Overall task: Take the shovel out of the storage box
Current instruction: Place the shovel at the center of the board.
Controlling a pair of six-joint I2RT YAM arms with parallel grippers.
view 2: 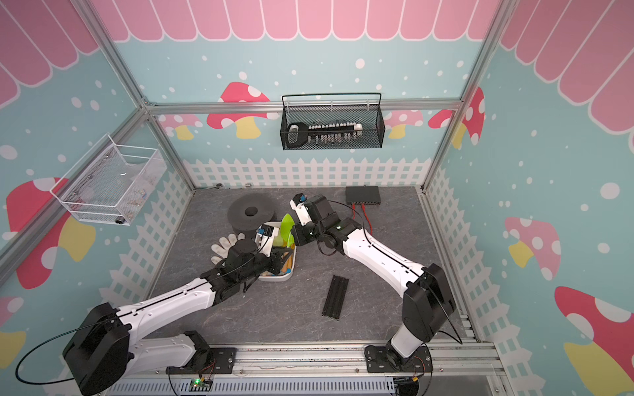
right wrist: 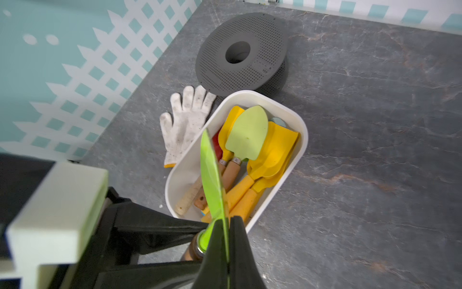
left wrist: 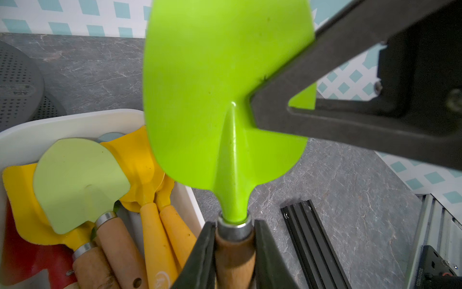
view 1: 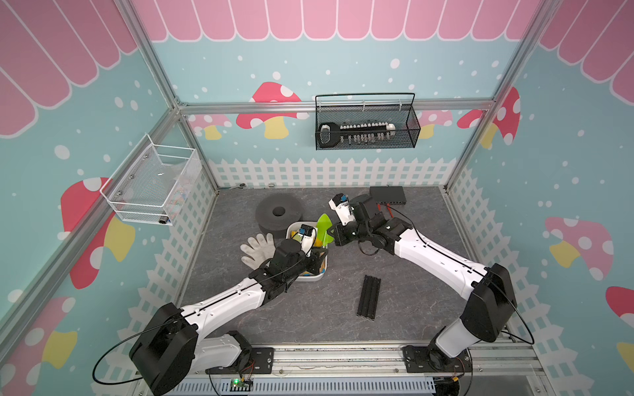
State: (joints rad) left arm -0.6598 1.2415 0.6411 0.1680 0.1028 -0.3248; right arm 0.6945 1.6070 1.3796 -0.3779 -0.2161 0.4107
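- Left arm (view 1: 223, 305): reaches from the front-left base forward and toward the middle, forearm low, wrist over the storage box.
- Knit glove (right wrist: 182, 120): white, soiled, lying flat on the table and touching the box's left wall.
- Grey disc (right wrist: 240, 55): round, perforated, with a centre hole, lying just behind the box.
- Storage box (right wrist: 250, 93): shallow white plastic tub with smooth walls and rounded corners. It holds a pale green trowel (right wrist: 247, 135), yellow scoops (right wrist: 275, 150) and wooden handles.
- Left gripper (left wrist: 235, 240): clamped on the shovel's wooden handle, just below the metal ferrule.
- Shovel (left wrist: 207, 100): glossy bright green blade with a ridged neck, silver ferrule and a round wooden handle.
  - It is held up over the box's right rim, clear of the tools lying inside.
  - The long axis runs front to back, with the blade tip toward the back wall and the handle toward the left wrist. In both top views the blade tilts upward (view 1: 324, 229).
- Right gripper (right wrist: 228, 240): pinched shut on the blade's right edge near the shoulder, one black finger on each face.
- Right arm (view 1: 439, 260): comes in from the front-right base, elbow high, wrist bent leftward to the blade.
- Black bar (view 1: 368, 296): a grooved metal extrusion lying on the table in front of the right arm, well apart from the box.
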